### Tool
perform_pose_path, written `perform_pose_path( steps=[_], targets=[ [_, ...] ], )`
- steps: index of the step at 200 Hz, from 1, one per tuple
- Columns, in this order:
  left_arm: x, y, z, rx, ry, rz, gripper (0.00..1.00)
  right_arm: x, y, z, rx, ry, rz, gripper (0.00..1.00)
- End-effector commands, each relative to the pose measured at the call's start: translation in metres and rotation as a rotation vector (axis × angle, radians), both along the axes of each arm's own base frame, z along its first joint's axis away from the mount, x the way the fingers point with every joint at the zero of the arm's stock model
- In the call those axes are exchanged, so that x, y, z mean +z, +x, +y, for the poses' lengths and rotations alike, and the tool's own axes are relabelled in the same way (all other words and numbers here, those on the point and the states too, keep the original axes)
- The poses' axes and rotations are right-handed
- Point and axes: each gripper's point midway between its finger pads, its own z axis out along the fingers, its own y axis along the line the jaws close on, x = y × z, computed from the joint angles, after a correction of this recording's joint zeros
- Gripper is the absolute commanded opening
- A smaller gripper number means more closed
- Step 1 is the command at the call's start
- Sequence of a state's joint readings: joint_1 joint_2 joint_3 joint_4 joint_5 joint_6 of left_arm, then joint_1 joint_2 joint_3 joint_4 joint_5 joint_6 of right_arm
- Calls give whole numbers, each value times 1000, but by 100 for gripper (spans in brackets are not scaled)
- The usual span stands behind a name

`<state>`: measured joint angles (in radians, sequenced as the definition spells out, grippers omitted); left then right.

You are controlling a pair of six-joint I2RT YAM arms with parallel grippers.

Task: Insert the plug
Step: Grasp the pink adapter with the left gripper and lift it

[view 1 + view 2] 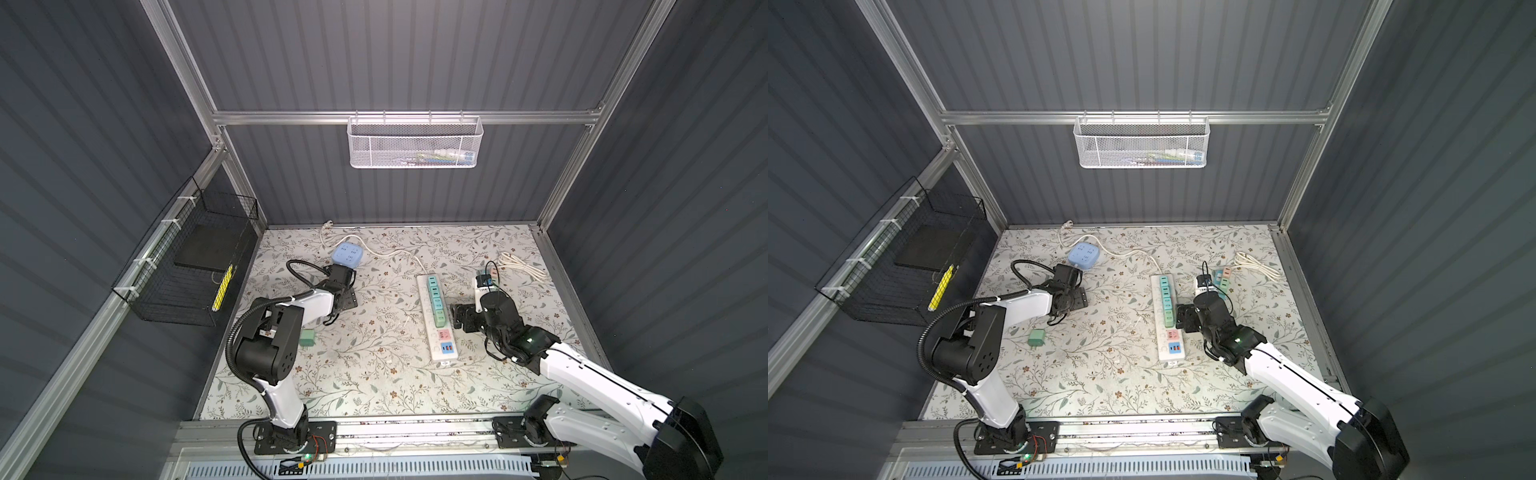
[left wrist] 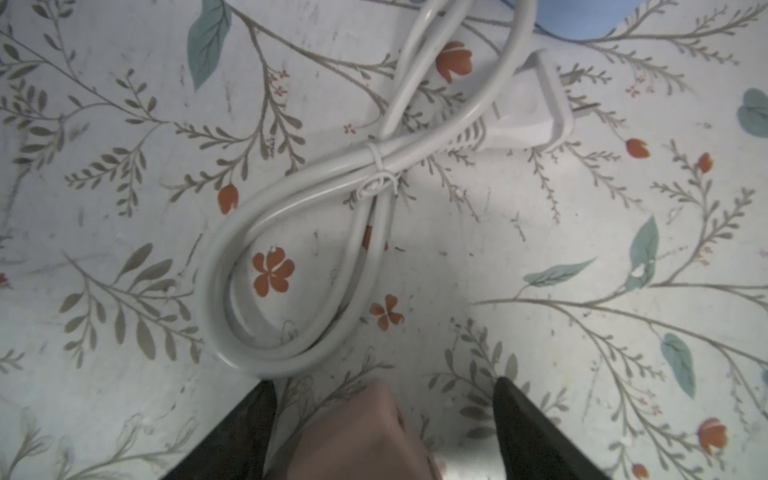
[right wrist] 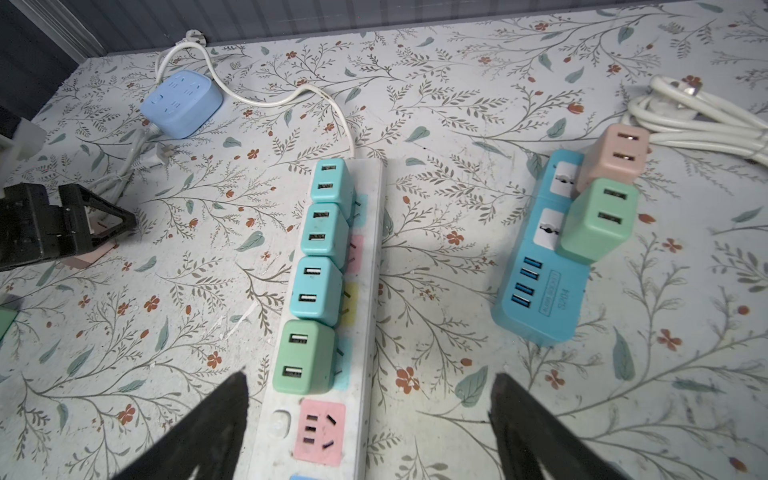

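A pink plug [image 2: 357, 436] lies on the floral table between the fingers of my left gripper [image 2: 384, 399]. The jaws stand open around it, with a clear gap on one side. From the right wrist view the pink plug [image 3: 89, 255] peeks out under that gripper [image 3: 83, 224]; in both top views it is hidden beneath the gripper [image 1: 345, 303] [image 1: 1073, 301]. My right gripper [image 3: 370, 390] is open and empty, hovering over the white power strip [image 3: 372, 257] near its free pink socket [image 3: 320, 432]. Teal and green plugs [image 3: 303, 357] fill the sockets above it.
A green plug [image 1: 307, 337] lies loose near the left arm. A blue cube socket [image 1: 347, 254] and a tied white cable [image 2: 291, 270] sit just beyond the left gripper. A blue strip [image 3: 540, 291] with two plugs and a cord bundle [image 1: 521, 266] lie at the right.
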<state>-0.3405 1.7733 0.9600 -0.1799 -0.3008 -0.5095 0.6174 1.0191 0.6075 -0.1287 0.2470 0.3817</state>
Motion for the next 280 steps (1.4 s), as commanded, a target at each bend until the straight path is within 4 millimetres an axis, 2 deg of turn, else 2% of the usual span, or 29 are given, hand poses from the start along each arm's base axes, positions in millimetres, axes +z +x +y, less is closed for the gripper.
perform_pose_path(
  steps=[1, 15, 65, 127, 151, 173, 226, 252, 280],
  targets=[
    [-13, -24, -11, -29, -9, 99, 79, -4, -3, -1, 13, -2, 5, 90],
    [-12, -29, -15, -51, 4, 110, 79, -5, -3, 0, 15, 3, 6, 90],
    [-8, -39, -51, -136, -9, 122, 79, -12, -3, 1, 24, 2, 23, 91],
    [-7, -31, -35, -139, 134, 152, 78, -13, -5, 1, 30, 7, 21, 90],
    [-14, -26, -33, -148, 125, 195, 74, -13, -5, 2, 38, 10, 22, 89],
    [-18, -24, -32, -153, 141, 219, 65, -13, -6, 2, 42, 13, 22, 89],
    [-18, -36, -33, -177, 130, 236, 43, -11, -7, 2, 45, 20, 16, 88],
    [-6, -44, -47, -228, 157, 217, 40, -12, -6, 1, 38, 14, 14, 87],
    [-4, -65, -90, -346, 115, 218, 38, -9, -7, -2, 29, 18, -3, 87]
  ],
)
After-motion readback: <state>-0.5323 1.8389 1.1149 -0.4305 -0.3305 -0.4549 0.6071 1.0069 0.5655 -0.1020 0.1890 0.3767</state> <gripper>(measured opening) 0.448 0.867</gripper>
